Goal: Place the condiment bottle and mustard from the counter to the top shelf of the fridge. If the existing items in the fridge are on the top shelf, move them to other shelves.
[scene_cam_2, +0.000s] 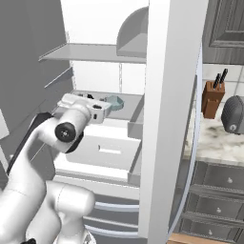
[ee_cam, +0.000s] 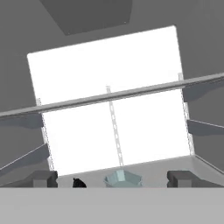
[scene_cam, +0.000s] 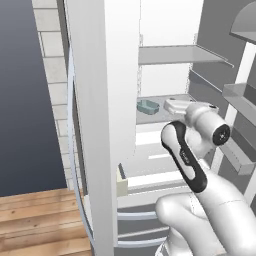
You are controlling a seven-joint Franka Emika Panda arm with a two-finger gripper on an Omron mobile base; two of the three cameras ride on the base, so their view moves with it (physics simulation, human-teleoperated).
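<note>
End effector (ee_cam: 112, 178) stands open before the teal dish (ee_cam: 123, 179); you'd likely find it light, rigid, shallow, so pinch its rim

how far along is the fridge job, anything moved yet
Done: the fridge stands open and the arm has reached inside. In hand: nothing; the hand is open and empty, facing the teal dish and the small black object on the shelf ahead. That is not the top shelf. Left: possibly moving these two, then bringing the condiment bottle and mustard from the counter.
</note>
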